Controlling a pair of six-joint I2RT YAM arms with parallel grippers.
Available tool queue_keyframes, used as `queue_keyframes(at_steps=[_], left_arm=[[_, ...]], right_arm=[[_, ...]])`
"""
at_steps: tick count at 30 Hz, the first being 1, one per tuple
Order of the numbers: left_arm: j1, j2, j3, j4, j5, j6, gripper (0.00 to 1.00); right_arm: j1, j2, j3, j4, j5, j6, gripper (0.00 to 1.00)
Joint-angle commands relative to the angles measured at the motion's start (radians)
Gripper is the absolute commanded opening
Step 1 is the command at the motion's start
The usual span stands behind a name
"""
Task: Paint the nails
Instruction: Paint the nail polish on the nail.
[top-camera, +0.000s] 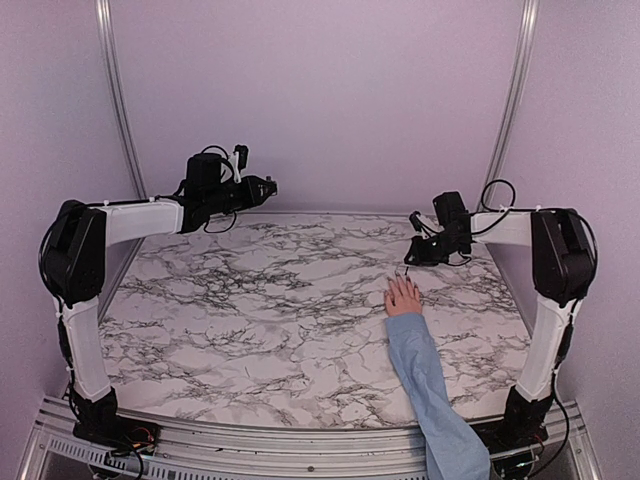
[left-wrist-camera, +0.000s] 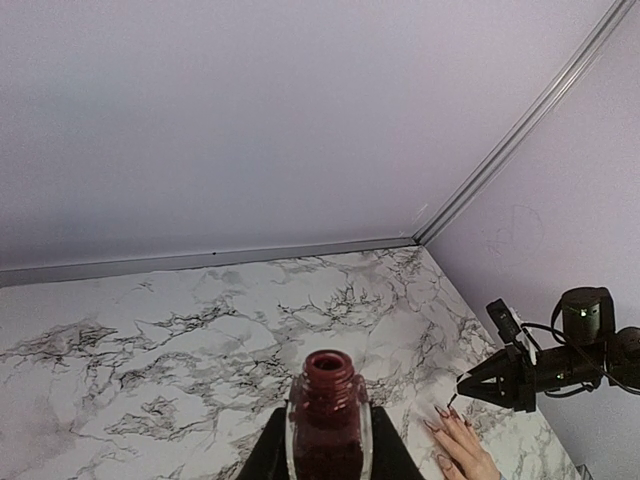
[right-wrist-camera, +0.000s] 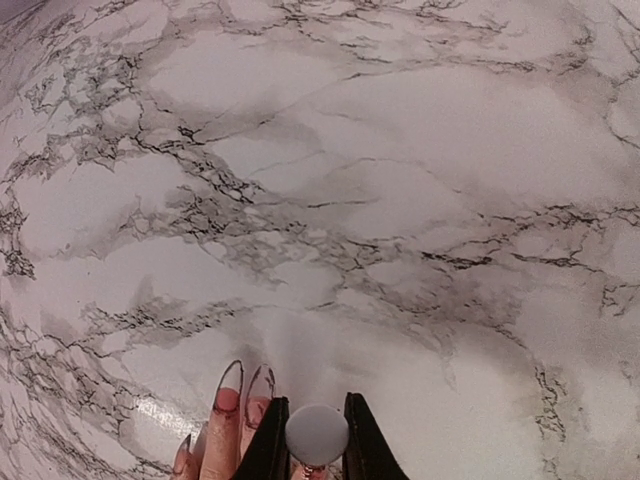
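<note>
Nearest us in the left wrist view, at the bottom centre of the frame, the left jaws are closed on an open bottle (left-wrist-camera: 327, 425) of dark red polish. Its neck stands upright and its lower part is cut off by the frame edge. At the bottom centre of the right wrist view, the right jaws are shut on a round white knob (right-wrist-camera: 316, 434). In the left wrist view we see a thin dark stem (left-wrist-camera: 454, 400) slanting down from those jaws toward the fingertips; we cannot tell whether it touches a nail.

The nails (right-wrist-camera: 232, 378) are long and pointed, reddish at the base with pale tips. They belong to a small pinkish hand (top-camera: 404, 297) lying flat on the desk, right of centre in the top view and just below the right jaws. The fingers point toward the top of that frame. The long axis of the hand and its light-blue sleeve (top-camera: 425, 385) runs from the bottom edge up and slightly left.

The desk (top-camera: 250, 320) has a white marble pattern with dark grey veins. Pale lilac walls (top-camera: 320, 100) close it in, and metal rails (top-camera: 113, 110) run up the corners. The left arm (top-camera: 130, 220) is held high at the upper left, well apart from the hand, and the right arm (top-camera: 510, 228) reaches in from the right.

The sleeve is cut off at the bottom of the top view, where the nails are too small for us to judge their colour. In the right wrist view only a few fingertips show, at the lower left beside the jaws.
</note>
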Motion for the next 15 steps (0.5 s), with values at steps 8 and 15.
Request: queue_keyframes(at_steps=[8,15], left_arm=[[0.006,0.010,0.003,0.042,0.008,0.006,0.00],[0.006,0.003,-0.003,0.042,0.007,0.009,0.00]], right_arm=[[-0.009,-0.037,0.051,-0.021,0.012,-0.006,0.00],[0.002,-0.056,0.045,-0.056,0.085,-0.032,0.00]])
